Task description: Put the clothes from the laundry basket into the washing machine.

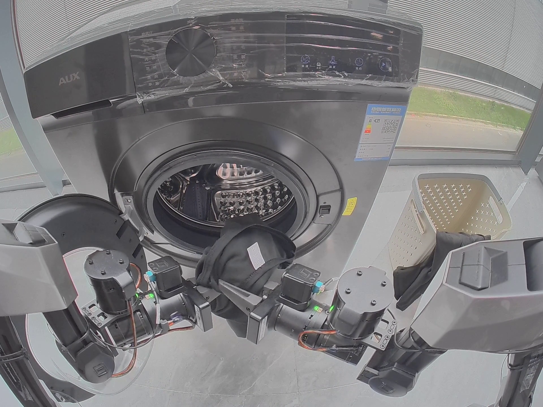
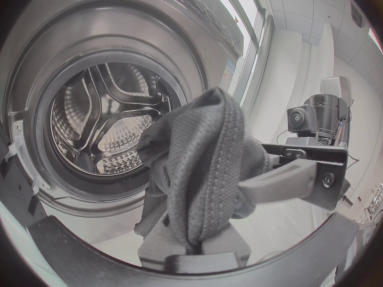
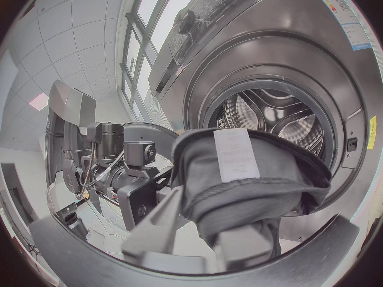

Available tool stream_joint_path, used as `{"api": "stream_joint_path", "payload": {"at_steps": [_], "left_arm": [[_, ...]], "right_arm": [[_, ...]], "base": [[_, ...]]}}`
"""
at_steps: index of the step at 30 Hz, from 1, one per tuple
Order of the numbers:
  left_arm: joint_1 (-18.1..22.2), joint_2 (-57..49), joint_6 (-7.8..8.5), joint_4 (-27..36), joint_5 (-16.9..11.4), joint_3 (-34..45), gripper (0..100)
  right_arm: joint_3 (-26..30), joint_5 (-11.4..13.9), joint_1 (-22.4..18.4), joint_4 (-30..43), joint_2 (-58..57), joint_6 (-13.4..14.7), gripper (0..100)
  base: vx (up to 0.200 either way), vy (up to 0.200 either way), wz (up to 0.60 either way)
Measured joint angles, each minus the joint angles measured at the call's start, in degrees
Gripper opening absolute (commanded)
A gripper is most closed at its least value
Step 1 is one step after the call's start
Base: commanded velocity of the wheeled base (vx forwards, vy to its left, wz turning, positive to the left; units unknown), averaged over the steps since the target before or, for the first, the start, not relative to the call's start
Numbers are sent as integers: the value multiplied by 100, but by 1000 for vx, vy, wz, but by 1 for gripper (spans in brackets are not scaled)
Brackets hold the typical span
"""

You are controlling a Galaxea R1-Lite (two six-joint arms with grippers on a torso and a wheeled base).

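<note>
Black garment (image 1: pixel 243 258) gripped between left pincer (image 2: pixel 194 246) and right pincer (image 3: pixel 199 236), before drum (image 1: pixel 226 196).

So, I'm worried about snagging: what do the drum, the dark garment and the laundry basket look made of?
Drum: polished metal, likely stainless steel, shiny and perforated. Dark garment: soft knit fabric, matte; ribbed weave and stitching show. Laundry basket: beige moulded plastic, probably, with punched holes.

We find the door (image 1: pixel 73 227) swung open left of the washing machine (image 1: pixel 243 120), a garment (image 1: pixel 249 255) before its opening, and the laundry basket (image 1: pixel 452 204) on its right.
</note>
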Motion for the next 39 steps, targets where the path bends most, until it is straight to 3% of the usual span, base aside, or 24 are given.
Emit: {"api": "stream_joint_path", "payload": {"at_steps": [6,15,20,25,29,39], "left_arm": [[117,-63,-9,0,7,-65,0],[349,-283,-61,-2,24,-161,0],[391,-443,-79,-2,229,-177,0],[466,-545,-116,-2,427,-119,0],[610,-573,-129,-2,523,-43,0],[817,-597,-150,-2,642,243,0]], "right_arm": [[345,-4,5,-12,-40,-29,100],[1558,11,-119,-4,-385,-210,100],[2209,-22,-681,-17,-652,-345,100],[2439,-66,-1663,-45,-877,-394,100],[2482,-83,-2187,-56,-1008,-438,100],[2550,-79,-2402,-61,-1303,-434,100]], "base": [[0,0,0],[0,0,0],[0,0,0],[0,0,0],[0,0,0],[0,0,0]]}}
